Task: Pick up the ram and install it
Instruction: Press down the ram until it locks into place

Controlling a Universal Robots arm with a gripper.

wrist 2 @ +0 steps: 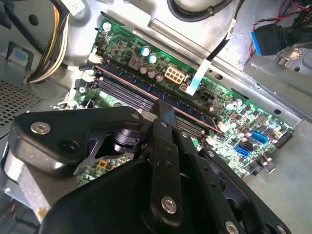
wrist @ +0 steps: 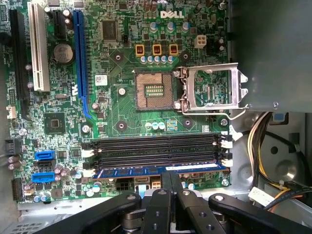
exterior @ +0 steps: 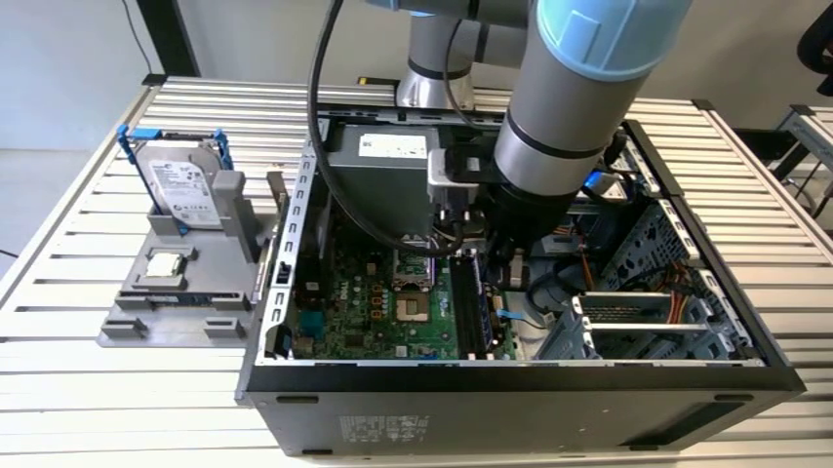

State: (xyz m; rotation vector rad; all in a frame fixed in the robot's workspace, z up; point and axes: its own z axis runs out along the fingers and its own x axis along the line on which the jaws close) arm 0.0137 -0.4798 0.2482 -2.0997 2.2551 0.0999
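So the ram [wrist: 161,171] is already sitting in the outermost black slot [wrist: 156,146] on the motherboard [wrist: 122,97], and the hand [wrist: 170,181] is pinching its top edge, probably lining it up.

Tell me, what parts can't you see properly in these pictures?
- The gripper fingertips: in both wrist views its own black linkage covers where they meet the ram, so whether they are open or shut cannot be told.
- The ram's middle, in the first wrist view: hidden behind the gripper.
- The memory slots, in the exterior view: the arm blocks only their far end.
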